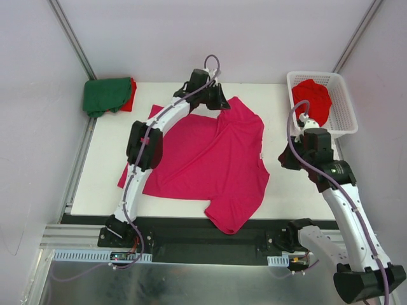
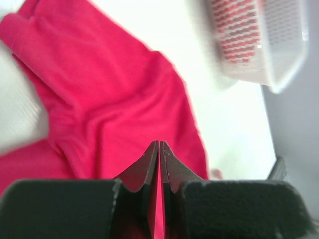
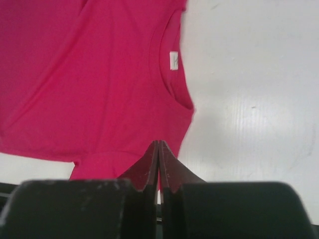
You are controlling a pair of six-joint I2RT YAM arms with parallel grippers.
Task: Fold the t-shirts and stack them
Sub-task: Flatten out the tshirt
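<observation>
A magenta-pink t-shirt [image 1: 210, 159] lies spread over the middle of the white table, its collar and label to the right and one sleeve hanging over the near edge. My left gripper [image 1: 222, 100] hovers at the shirt's far edge, shut with nothing seen between its fingers. From the left wrist, the shut gripper [image 2: 159, 143] is above the pink cloth [image 2: 109, 99]. My right gripper [image 1: 283, 159] is just right of the collar, also shut and empty. In the right wrist view the right gripper [image 3: 158, 143] is over the shirt's [image 3: 99, 74] edge by the collar label [image 3: 173, 60].
A folded dark green t-shirt [image 1: 105, 94] rests on a red one [image 1: 131, 95] at the far left corner. A white lattice basket [image 1: 346, 114] at the far right holds a crumpled red t-shirt [image 1: 313, 98]; the left wrist view shows the basket [image 2: 284, 45] blurred.
</observation>
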